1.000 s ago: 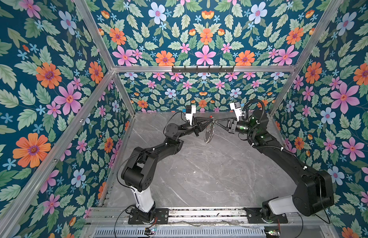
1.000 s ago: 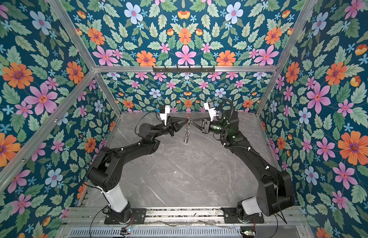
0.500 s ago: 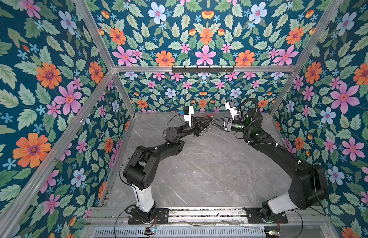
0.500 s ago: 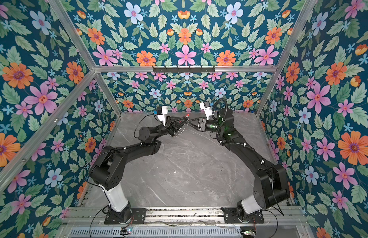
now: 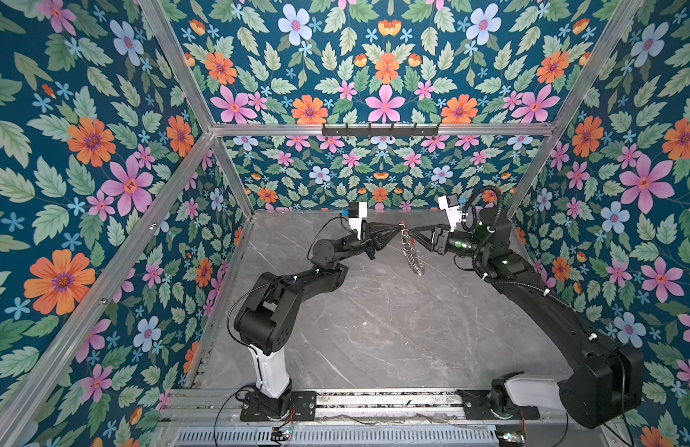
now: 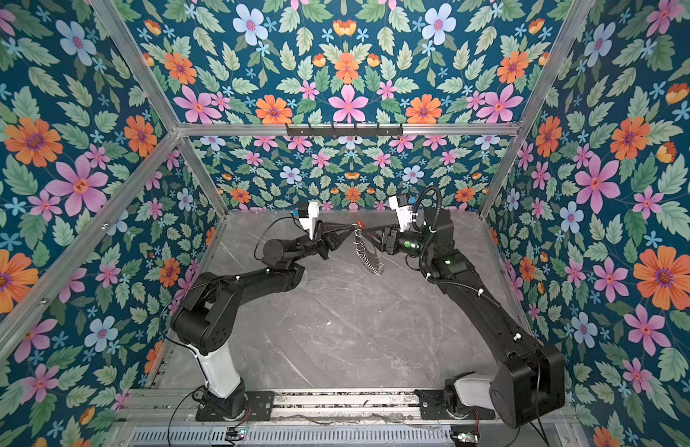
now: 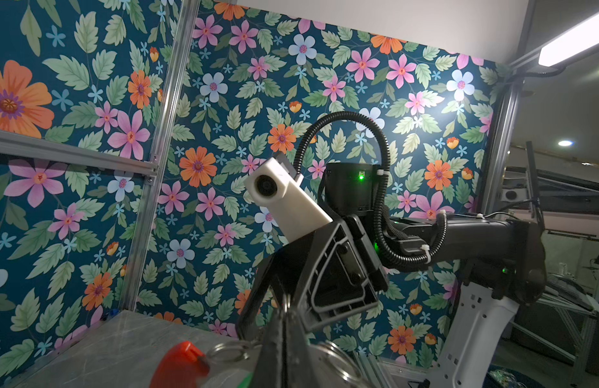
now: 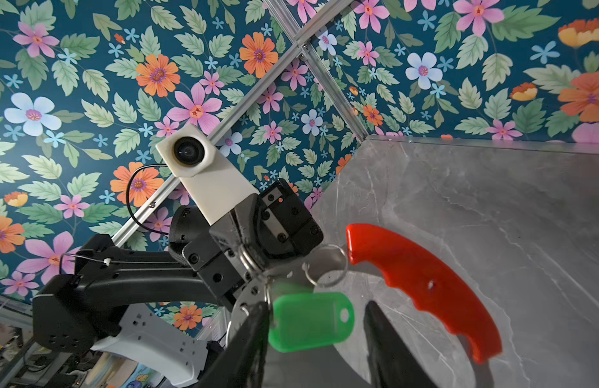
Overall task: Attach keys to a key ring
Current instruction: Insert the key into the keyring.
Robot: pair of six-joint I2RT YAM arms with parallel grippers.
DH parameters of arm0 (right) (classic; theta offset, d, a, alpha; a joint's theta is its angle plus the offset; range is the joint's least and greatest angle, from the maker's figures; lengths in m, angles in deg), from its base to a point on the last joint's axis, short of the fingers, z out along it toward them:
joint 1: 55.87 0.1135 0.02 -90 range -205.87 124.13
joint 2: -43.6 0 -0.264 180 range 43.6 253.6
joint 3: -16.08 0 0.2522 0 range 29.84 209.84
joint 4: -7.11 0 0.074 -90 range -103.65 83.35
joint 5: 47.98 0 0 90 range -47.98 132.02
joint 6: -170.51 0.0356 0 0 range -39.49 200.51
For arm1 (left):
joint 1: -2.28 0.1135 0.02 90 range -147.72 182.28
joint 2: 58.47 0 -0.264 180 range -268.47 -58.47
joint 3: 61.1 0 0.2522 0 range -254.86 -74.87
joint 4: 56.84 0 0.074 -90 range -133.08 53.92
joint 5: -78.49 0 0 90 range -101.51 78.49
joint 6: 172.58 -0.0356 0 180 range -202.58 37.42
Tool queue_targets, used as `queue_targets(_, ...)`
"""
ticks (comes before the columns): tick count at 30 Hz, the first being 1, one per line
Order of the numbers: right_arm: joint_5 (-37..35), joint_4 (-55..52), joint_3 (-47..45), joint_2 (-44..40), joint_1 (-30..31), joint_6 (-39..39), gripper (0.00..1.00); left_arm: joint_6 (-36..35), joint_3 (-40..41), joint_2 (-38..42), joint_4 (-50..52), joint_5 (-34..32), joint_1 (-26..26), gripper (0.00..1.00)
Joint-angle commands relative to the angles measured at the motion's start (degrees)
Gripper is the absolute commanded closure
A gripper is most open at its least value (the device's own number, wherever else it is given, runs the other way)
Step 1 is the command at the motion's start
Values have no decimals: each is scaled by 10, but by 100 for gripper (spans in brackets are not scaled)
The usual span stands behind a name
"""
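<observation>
At the far end of the marble tabletop (image 5: 374, 333), close to the back wall (image 5: 374, 182), I find the two grippers meeting tip to tip above the surface.

Item one: the left gripper (image 5: 398, 232) is clamped tight on the key ring (image 5: 412, 258). In the right wrist view its tips pinch the grey hoop just beside the red plastic arc (image 8: 425, 289). In both top views the hoop hangs down from that grip, and its string of small silver rings (image 6: 370, 265) curves below the tips toward the right arm's side. The lowest rings hang well clear of the tabletop.

Item two: the right gripper (image 8: 314, 309) stands partly spread, and I can confirm no grip on anything. Its two dark fingers (image 8: 254, 342) flank the key (image 8: 311, 322). The green plastic head lies between them, close against one finger and clear of the other. I see no blade. One end of the head sits at the hoop beside a small ring, near the left gripper's tips. I cannot tell whether it is threaded on.

Item three: the left wrist view shows the left gripper's pressed-together fingers with the red arc blurred beside them and silver rings on both sides. A sliver of green is just visible.
</observation>
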Motion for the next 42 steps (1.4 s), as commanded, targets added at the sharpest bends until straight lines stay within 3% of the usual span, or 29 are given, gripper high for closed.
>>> queue_targets(1, -24, -19, 0, -13, 0, -36, 56, 11, -3, 0, -40, 2, -1, 100)
queue_targets(13, 3, 20, 20, -1, 31, -47, 75, 17, -2, -4, -40, 4, -7, 100)
queue_targets(27, 16, 24, 31, 21, 33, -49, 80, 24, -9, -7, -40, 3, -8, 100)
queue_targets(35, 6, 11, 40, 24, 33, -64, 98, 18, -13, -15, -32, 16, -7, 99)
queue_targets(37, -5, -10, 43, 23, 33, -82, 100, -17, -5, -7, 1, 22, -6, 85)
queue_targets(39, -17, -36, 46, 22, 33, -105, 100, -79, 9, 12, 73, 26, -3, 78)
queue_targets(42, -39, -82, 50, 21, 33, -149, 100, -233, 23, 56, 249, 23, -3, 63)
